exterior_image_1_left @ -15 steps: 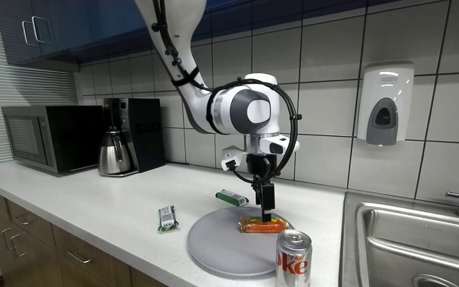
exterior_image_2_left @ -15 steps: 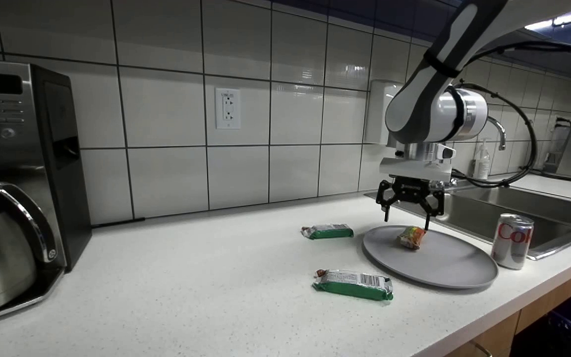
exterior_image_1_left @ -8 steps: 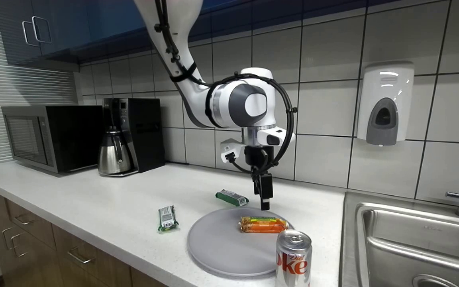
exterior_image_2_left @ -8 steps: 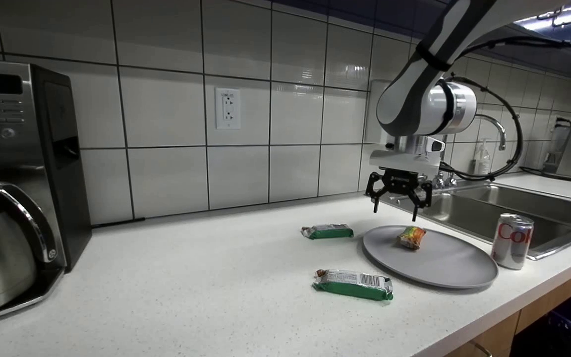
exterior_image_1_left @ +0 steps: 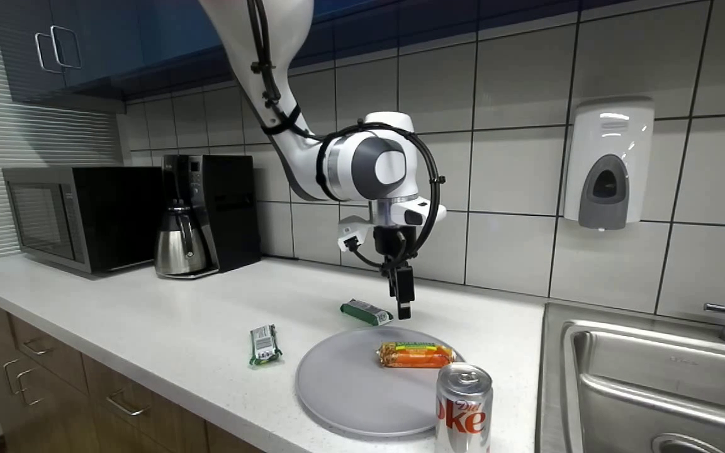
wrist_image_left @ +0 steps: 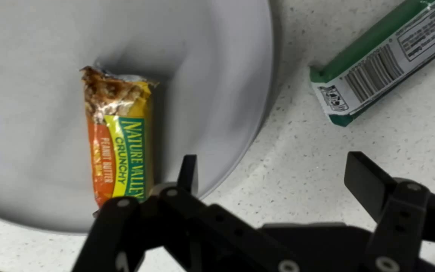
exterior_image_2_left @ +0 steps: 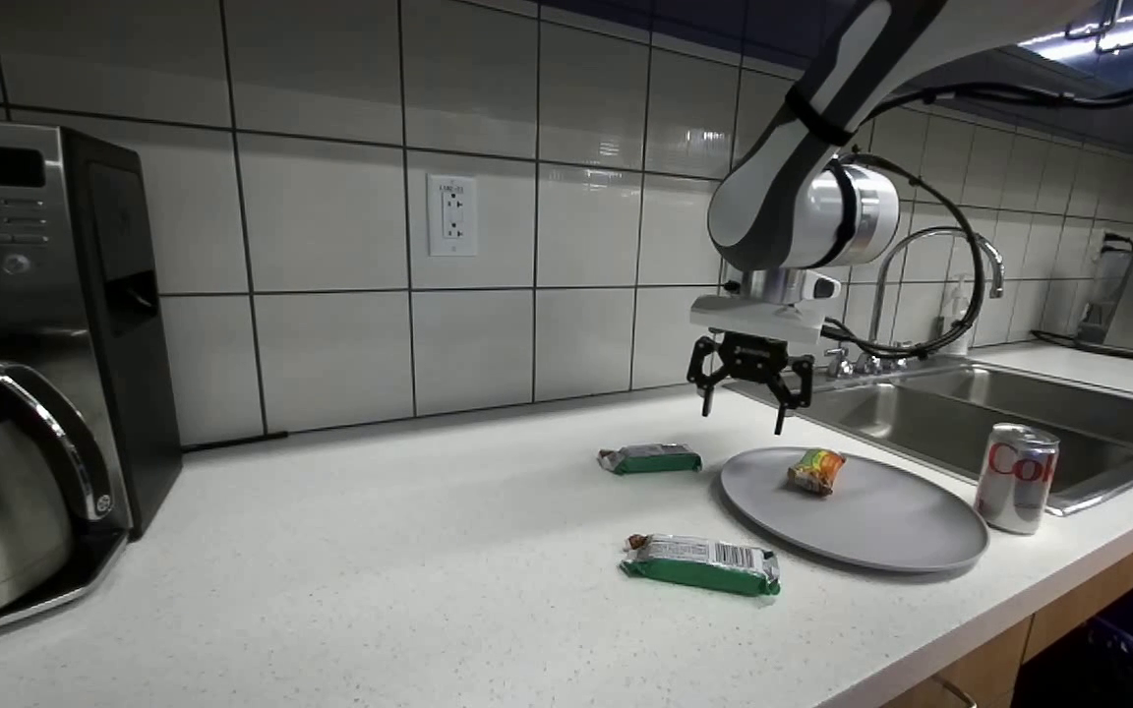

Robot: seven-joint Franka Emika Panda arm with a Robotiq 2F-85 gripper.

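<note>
Glare marked the wall tiles (exterior_image_2_left: 689,128) in an exterior view; upper cabinets (exterior_image_1_left: 104,47) lay dim above a bright tabletop (exterior_image_1_left: 199,327), and soft shadow bordered the wrapped bar (wrist_image_left: 123,147) in the wrist view.

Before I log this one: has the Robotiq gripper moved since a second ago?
Yes: in an exterior view, the Robotiq gripper has moved across the picture toward the duplex wall outlet, and sits higher in frame.

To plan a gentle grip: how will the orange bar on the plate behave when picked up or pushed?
The orange bar may crumble if squeezed, since its label reads Crunchy. Its shiny wrapper could be slippery. Its oblong shape probably won't roll.
</note>
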